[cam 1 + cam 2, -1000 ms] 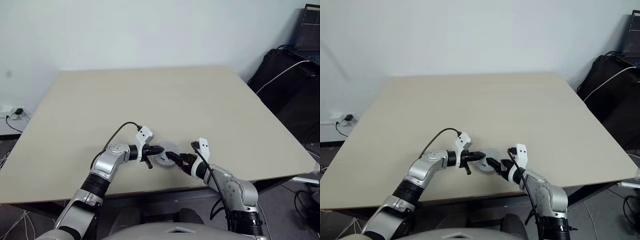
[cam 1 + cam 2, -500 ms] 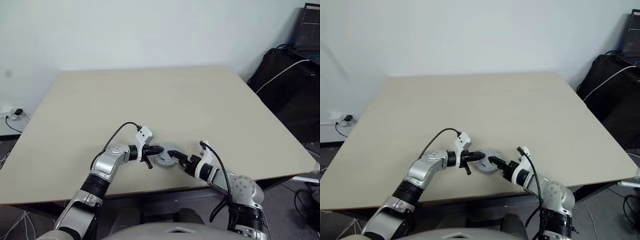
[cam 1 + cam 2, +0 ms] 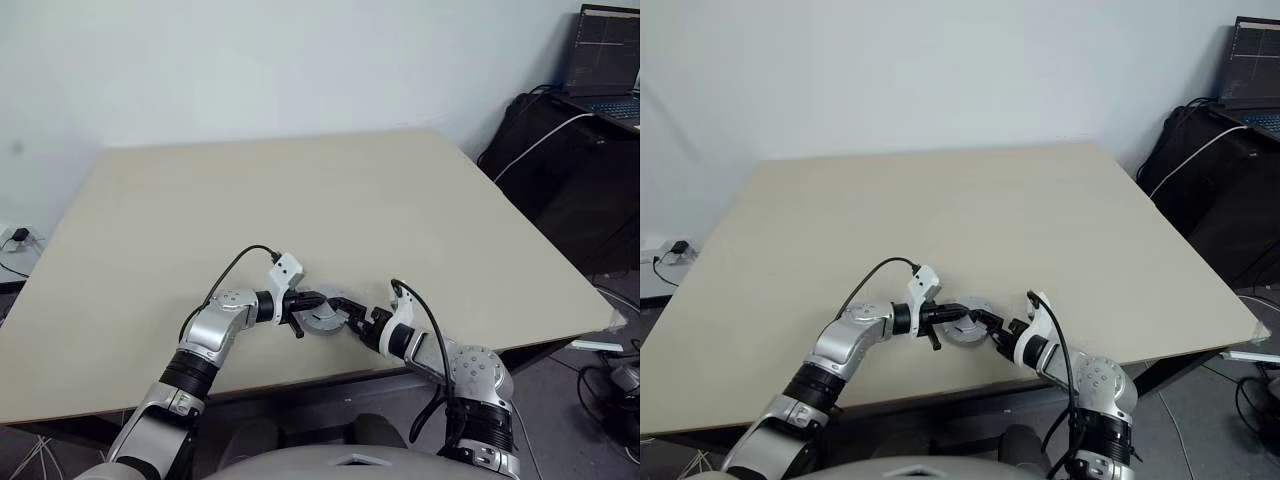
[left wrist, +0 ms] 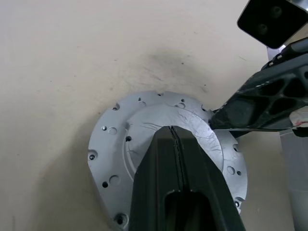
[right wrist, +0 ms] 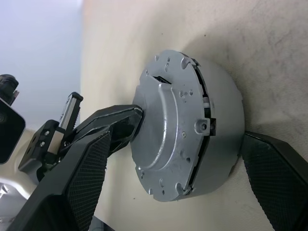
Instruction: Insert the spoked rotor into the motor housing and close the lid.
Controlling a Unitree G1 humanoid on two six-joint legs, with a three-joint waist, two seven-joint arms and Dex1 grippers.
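The lid [image 4: 144,130] looks like dull, matt silver metal, faintly scratched on its raised centre and drilled with small holes round the flange. The motor housing [image 5: 219,120] beneath the lid is smooth grey metal. The table [image 3: 300,190] around the lid is a matt beige surface with faint scuffs. The left gripper [image 4: 175,144] pressing the lid is matt black plastic; the right gripper's fingers [image 5: 86,178] have a fine textured grid.

Beige table [image 3: 300,190], laptop [image 3: 605,45], cables [image 3: 540,140]

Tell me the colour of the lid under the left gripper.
Silver-grey metal, dotted with small holes around its rim; the lid shows best in the left wrist view.
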